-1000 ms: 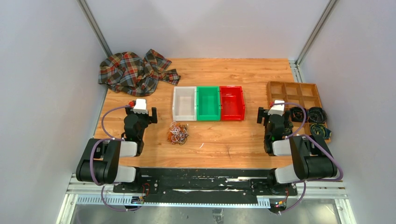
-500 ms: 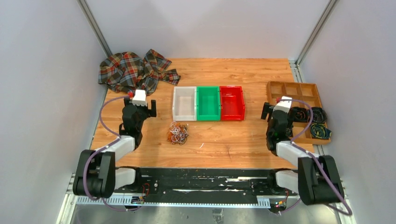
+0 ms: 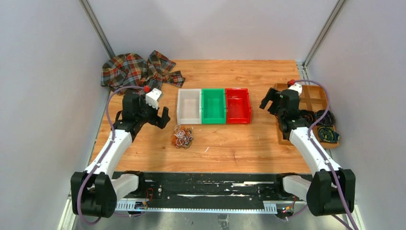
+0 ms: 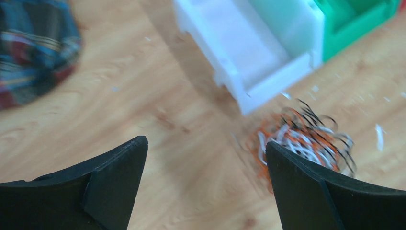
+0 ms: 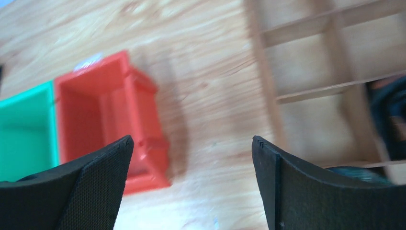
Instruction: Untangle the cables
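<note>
Currently your left gripper (image 4: 205, 146) is spread wide with nothing between its black fingers, hovering over the light wooden table (image 3: 230, 139) just left of the white plastic bin (image 3: 189, 106). The tangle of thin black, orange-brown and white cables (image 3: 182, 136) lies in one loose clump on the table, close in front of the white bin's near left corner but apart from it. From above it sits to the right of your left gripper and a little nearer the arm bases, and neither arm touches it. In the left wrist view, which is blurred, the clump shows beside the right-hand finger, its lower edge hidden behind that finger, with bare wood in the gap between the two fingers. The white bin stands in a row with a green plastic bin (image 3: 213, 106) and a red plastic bin (image 3: 238, 105), the three touching side by side. Your right gripper (image 5: 191, 141) is also spread wide and holds nothing. It hangs above the table between the red bin and the compartmented wooden tray (image 3: 316, 93) at the right edge, well apart from the cables. Its wrist view shows the red bin by the left finger and the tray's dividers by the right one. Dark coiled cords (image 3: 326, 133) fill the tray's near compartments. A crumpled plaid cloth (image 3: 136, 72) lies at the far left corner of the table.
</note>
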Controlling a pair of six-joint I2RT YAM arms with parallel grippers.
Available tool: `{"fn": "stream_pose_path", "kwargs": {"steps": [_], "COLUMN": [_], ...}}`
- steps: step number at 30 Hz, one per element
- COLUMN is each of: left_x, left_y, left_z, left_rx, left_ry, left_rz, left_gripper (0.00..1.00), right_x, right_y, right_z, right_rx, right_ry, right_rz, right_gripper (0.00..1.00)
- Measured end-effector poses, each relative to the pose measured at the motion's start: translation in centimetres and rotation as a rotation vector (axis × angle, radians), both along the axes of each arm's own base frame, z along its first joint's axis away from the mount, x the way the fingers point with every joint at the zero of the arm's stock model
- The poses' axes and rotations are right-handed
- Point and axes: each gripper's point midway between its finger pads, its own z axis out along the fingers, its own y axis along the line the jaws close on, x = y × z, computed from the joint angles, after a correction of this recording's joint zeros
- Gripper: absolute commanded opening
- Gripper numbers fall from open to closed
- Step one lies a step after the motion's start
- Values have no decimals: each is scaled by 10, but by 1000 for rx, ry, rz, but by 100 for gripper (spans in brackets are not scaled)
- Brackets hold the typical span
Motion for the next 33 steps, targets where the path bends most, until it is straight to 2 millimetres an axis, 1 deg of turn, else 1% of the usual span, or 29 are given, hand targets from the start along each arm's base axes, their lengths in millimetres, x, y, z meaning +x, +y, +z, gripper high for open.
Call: {"fn": "stream_pose_path", "kwargs": {"steps": [2,5,9,14,15,17,18,21,22,25,27,30,33], "left_x": [-17,-31,-41,-52,-54,-56,-57,-57,-57,-56,-55,-52,-49], "left_y": [-10,-21,-35,-55,-57,-59,-59,-60,-60,-61,-61,-62,-63], "left_z": [-11,-21,-30,-38,-40,-43,-44,-47,-48,-54,-58,-62,-65], "left_rx": [-25,-54,-65,-51,-49,-42,-39,-31,-28,-18,-14,-8,-12], "left_ry": [75,146,221,281,288,300,302,305,307,319,331,343,355], "left_rz": [-66,-132,-210,-309,-317,-331,-335,-345,-349,-359,-365,-372,-379], "left_gripper": [98,98,98,98,100,98,96,88,85,75,71,67,66], "right_x": [-4,-11,-24,-40,-42,-50,-54,-69,-71,-82,-86,-93,-100], "right_y": [23,53,98,138,142,153,157,167,167,181,189,202,212], "right_z": [-7,-12,-14,-16,-18,-25,-29,-41,-42,-35,-25,-17,-18], "right_rx": [68,118,125,96,89,75,70,48,39,23,11,-14,-43], "right_ry": [25,52,73,83,84,91,96,111,109,79,40,-1,-7], "right_rz": [101,204,341,454,464,501,514,562,567,623,654,698,738], "right_gripper": [91,91,91,91,91,91,91,85,82,80,80,79,78]}}
